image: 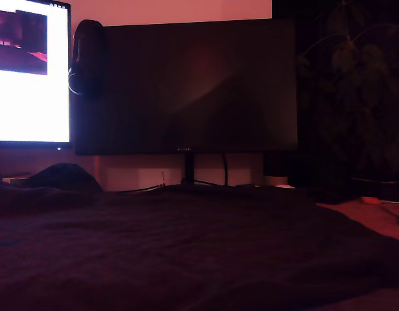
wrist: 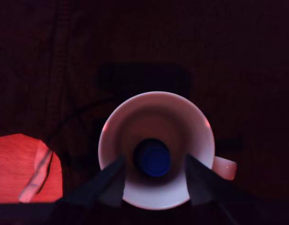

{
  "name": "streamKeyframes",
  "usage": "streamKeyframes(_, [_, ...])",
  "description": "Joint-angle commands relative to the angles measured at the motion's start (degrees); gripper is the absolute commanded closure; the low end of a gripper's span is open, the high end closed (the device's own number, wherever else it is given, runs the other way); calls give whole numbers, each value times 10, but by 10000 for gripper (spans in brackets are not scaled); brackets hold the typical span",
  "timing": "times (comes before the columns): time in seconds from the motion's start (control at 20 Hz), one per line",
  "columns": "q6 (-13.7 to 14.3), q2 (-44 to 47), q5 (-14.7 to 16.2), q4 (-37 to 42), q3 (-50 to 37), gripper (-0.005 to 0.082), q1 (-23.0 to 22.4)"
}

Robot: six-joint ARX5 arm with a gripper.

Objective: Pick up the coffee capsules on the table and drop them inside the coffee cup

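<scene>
In the wrist view I look straight down into a white coffee cup point(wrist: 156, 117) with a small handle at one side. A dark-blue coffee capsule point(wrist: 153, 158) lies inside it at the bottom, its round face up. My gripper point(wrist: 154, 159) hovers above the cup, open. The two dark fingers point(wrist: 109, 183) stand apart on either side of the capsule and do not touch it. The exterior view shows no arm, cup or capsule.
The cup stands on a dark cloth point(wrist: 238, 70) that covers the table. A patch of bare reddish wood point(wrist: 13, 164) with a pale strip shows at one corner. In the exterior view a large dark monitor point(image: 186, 84) and a lit screen point(image: 31, 71) stand at the back.
</scene>
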Motion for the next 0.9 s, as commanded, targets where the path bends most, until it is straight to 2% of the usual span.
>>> streamKeyframes(0.0, [4,5,3,9,3,573,2])
streamKeyframes(0.1, [5,0,20,17,3,731,2])
streamKeyframes(0.2, [15,-13,39,35,3,793,0])
streamKeyframes(0.4, [30,-63,68,81,3,793,0])
streamKeyframes(0.85, [57,-201,85,209,-49,793,0])
